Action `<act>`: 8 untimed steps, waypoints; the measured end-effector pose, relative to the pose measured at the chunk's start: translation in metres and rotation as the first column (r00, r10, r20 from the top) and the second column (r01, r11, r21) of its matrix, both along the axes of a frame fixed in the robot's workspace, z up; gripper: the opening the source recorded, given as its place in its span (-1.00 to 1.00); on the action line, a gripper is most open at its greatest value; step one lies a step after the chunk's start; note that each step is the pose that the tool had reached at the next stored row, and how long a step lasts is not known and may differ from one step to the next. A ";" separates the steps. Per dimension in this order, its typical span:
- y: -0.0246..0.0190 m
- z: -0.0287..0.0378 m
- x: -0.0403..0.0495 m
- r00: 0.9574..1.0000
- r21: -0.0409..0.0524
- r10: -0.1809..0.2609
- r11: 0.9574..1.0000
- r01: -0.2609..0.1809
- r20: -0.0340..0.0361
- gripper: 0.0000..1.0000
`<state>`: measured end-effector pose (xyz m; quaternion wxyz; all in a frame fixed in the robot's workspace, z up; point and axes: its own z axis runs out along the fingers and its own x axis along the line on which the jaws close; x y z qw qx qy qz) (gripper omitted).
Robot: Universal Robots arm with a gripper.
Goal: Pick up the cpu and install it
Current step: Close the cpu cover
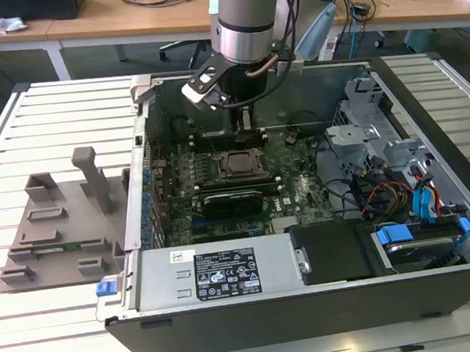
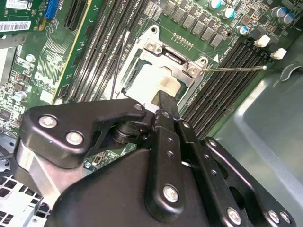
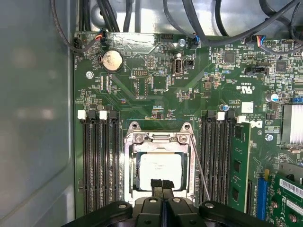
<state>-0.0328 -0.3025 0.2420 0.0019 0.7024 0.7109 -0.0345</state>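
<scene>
The cpu [image 3: 161, 166], a flat square chip with a silvery-grey top, lies flat inside the metal socket frame [image 3: 161, 138] on the green motherboard, with the frame's lid down. My gripper [image 3: 162, 184] hangs just above the chip's edge, its two black fingers pressed together with nothing between them. The second wrist view has the fingertips [image 2: 166, 98] over the cpu [image 2: 144, 80]. In the exterior view the gripper [image 1: 243, 126] reaches down into the open computer case [image 1: 312, 301], right over the cpu [image 1: 236, 164].
A thin socket lever wire [image 3: 199, 165] stands out beside the socket. Memory slots [image 3: 99, 161] flank it on both sides. A long black card [image 1: 233, 201] lies near the socket. A grey plastic tray with pegs [image 1: 59, 232] sits at the exterior view's left, outside the case.
</scene>
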 end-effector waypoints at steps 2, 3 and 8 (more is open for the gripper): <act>0.0000 0.0012 0.0000 1.000 0.000 0.000 1.000 0.000 0.000 -0.79; 0.0000 0.0018 0.0000 1.000 0.000 0.000 1.000 0.000 0.000 -0.79; 0.0000 0.0066 0.0000 1.000 0.000 0.000 1.000 0.000 0.000 -0.79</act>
